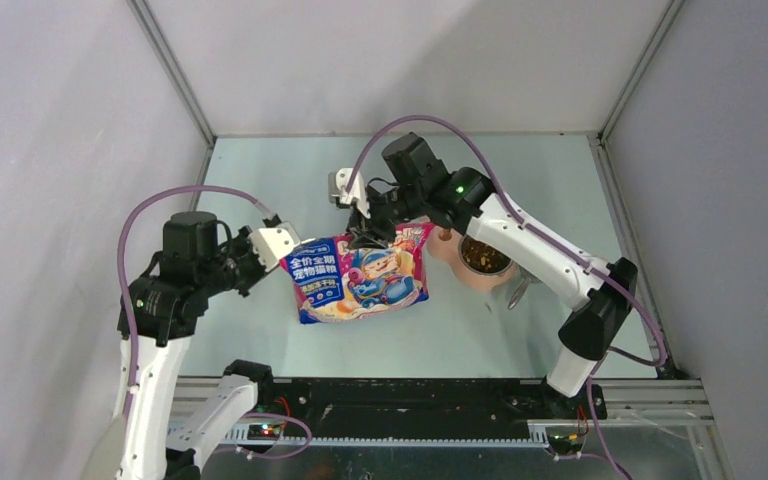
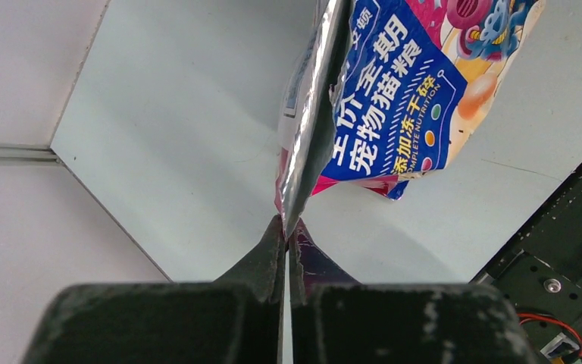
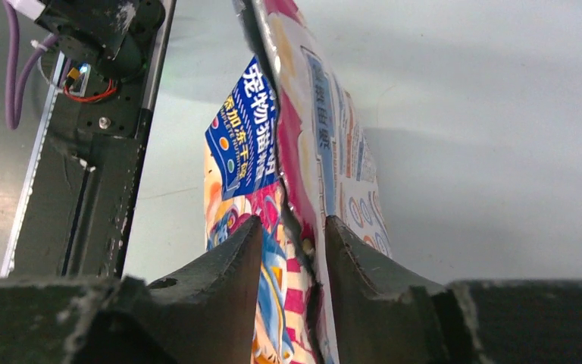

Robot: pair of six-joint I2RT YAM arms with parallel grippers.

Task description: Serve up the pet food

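The glossy blue, pink and red bag [image 1: 360, 275] hangs between my two grippers over the middle of the table. My left gripper [image 1: 288, 243] is shut on the bag's left edge; in the left wrist view the fingertips [image 2: 286, 221] pinch the silver seam of the bag [image 2: 394, 98]. My right gripper [image 1: 368, 236] is closing around the middle of the bag's top edge; in the right wrist view its jaws [image 3: 293, 221] stand apart on either side of the bag [image 3: 303, 136]. Dark brown pet food [image 1: 482, 257] lies in a pinkish bowl [image 1: 450, 247] just right of the bag.
A grey metal scoop [image 1: 516, 290] lies on the table right of the bowl, under my right arm. The black base rail [image 1: 410, 395] runs along the near edge and also shows in the left wrist view [image 2: 568, 250]. White walls enclose the table.
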